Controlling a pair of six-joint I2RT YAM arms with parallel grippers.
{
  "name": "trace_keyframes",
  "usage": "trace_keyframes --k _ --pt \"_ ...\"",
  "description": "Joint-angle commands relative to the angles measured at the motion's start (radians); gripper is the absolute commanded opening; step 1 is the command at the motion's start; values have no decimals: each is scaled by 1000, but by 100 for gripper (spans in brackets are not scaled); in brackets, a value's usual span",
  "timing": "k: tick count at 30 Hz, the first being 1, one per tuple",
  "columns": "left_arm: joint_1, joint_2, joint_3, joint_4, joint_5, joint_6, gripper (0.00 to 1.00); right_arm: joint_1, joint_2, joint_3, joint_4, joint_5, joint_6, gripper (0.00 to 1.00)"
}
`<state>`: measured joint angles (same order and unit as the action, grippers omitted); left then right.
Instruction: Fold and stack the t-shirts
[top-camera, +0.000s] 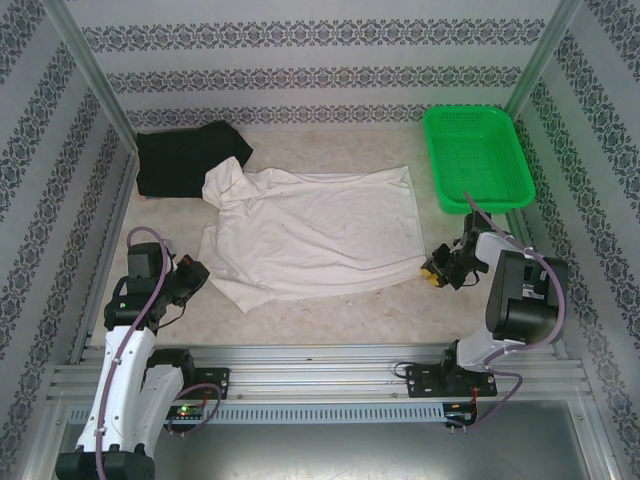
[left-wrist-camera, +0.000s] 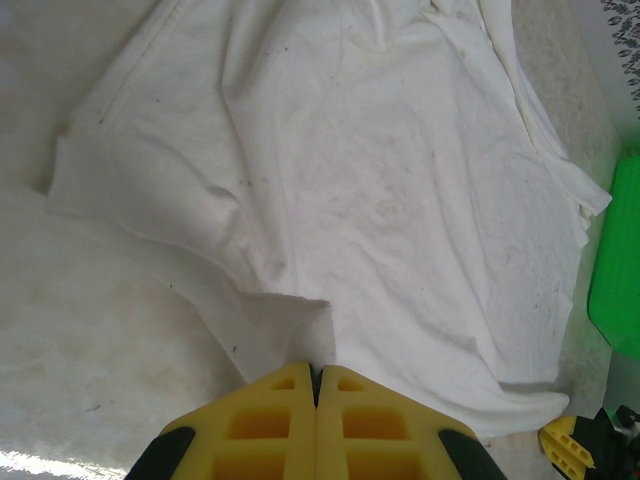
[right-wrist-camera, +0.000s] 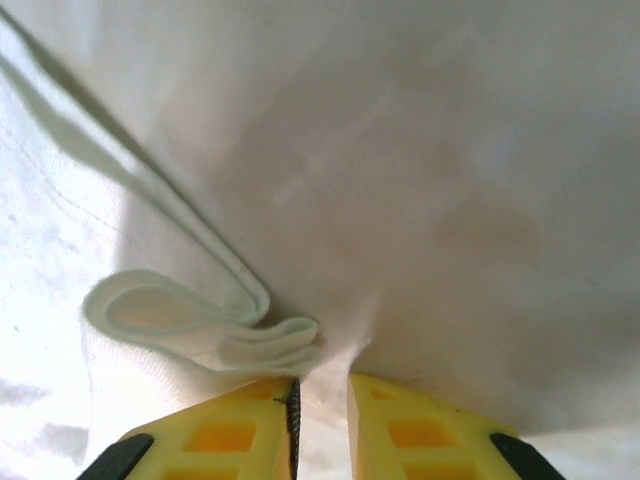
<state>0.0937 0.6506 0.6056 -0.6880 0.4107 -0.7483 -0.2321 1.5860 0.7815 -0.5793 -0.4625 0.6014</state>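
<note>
The cream t-shirt (top-camera: 310, 230) lies spread across the middle of the table (top-camera: 330, 310), mostly flat, with faint stains and shallow creases. Its far left corner is rumpled and touches the black t-shirt (top-camera: 185, 160). The black t-shirt lies bunched at the far left of the table, against the wall. The green mesh basket (top-camera: 478, 155) stands at the far right, apart from both shirts. The left gripper (top-camera: 195, 275) is raised at the near left, just beside the near left edge of the cream t-shirt. In the left wrist view, the left gripper (left-wrist-camera: 315, 378) has its yellow fingers pressed fully together, with the tips at a loose edge of the cream t-shirt (left-wrist-camera: 400, 180). Whether any cloth is pinched between them cannot be told. The right gripper (top-camera: 435, 270) is at the near right corner of the cream t-shirt. In the right wrist view, the right gripper (right-wrist-camera: 320, 385) stands at a narrow gap, not yet closed on a folded hem of the cream t-shirt (right-wrist-camera: 400, 150). The hem curls into a doubled loop at the left fingertip, and the cloth rises beyond the tips.
</note>
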Motion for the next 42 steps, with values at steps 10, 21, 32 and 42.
trace_keyframes --k 10,21,32,42 --pt "11 -5 -4 -14 -6 2 0 2 81 85 68 -51 22 28" --pt "11 13 -9 5 -6 3 0 31 124 129 98 -66 41 32" --pt "11 17 -7 4 -12 4 0 73 205 214 92 -60 60 34" --pt "11 18 -18 19 -16 -3 0 89 303 348 22 -36 62 28"
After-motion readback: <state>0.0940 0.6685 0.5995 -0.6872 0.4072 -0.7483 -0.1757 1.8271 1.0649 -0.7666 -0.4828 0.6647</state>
